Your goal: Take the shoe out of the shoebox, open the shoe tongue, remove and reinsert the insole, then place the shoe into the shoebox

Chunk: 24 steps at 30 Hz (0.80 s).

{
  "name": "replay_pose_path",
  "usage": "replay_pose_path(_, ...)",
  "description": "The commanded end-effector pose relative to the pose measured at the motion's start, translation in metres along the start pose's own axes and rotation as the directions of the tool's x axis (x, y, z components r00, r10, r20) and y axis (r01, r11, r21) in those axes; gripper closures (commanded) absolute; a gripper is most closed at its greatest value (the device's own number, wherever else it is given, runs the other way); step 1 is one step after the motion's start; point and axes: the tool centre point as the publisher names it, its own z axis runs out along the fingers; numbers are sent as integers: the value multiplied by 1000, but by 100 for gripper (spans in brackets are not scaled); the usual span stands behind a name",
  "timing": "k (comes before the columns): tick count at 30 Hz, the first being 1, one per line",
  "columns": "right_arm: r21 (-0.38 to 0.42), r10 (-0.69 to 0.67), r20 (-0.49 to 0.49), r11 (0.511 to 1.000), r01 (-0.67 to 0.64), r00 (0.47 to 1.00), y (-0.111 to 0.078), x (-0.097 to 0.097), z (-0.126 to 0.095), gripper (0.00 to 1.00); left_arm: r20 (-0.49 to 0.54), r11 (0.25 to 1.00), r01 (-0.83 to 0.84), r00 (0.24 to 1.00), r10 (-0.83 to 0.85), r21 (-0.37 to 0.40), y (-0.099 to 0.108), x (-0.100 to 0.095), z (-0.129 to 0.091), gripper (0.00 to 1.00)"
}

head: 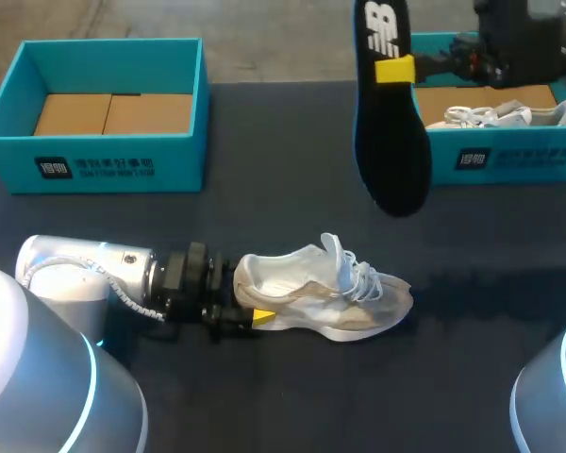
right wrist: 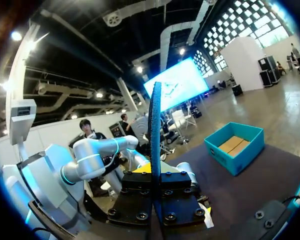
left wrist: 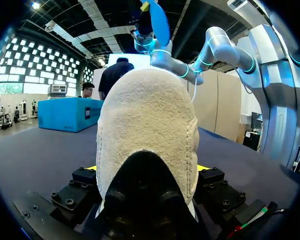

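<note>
Toward 6 o'clock on the table (head: pixel 292 396), clamps left gripper (head: pixel 250 316) on the heel of white shoe (head: pixel 325 293), toe pointing to 3 o'clock; up at 1 o'clock, pinches the black insole (head: pixel 389 123) tight in right gripper (head: pixel 401 69), wide end hanging down. Best to hold the heel pinned, bring the wide end down over the shoe mouth, slide in shallow, clear of laces (head: pixel 363 276).

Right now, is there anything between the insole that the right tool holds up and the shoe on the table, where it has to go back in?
Nothing visible. The insole hangs in the right tool above the table. The shoe, held at its heel by the left tool, lies lower down, with open space between them.
</note>
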Motion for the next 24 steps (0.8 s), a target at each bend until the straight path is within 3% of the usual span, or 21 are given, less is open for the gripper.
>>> replay_pose_path(1, -40, -6, 16, 999, 7, 1000, -16, 25, -17, 100, 0, 1000, 1, 1000, -1, -1, -1, 0, 0, 100)
replay_pose_path(10, -72, 61, -41, 995, -64, 997, -14, 40, -18, 100, 0, 1000, 1, 1000, -1, -1, -1, 0, 0, 100)
replay_pose_path(15, -35, 54, -9, 998, -54, 998, -11, 57, -15, 100, 0, 1000, 1, 1000, -1, -1, -1, 0, 0, 100)
replay_pose_path(24, -50, 88, 65, 995, -85, 994, -24, 71, -18, 100, 0, 1000, 1, 1000, -1, -1, -1, 0, 0, 100)
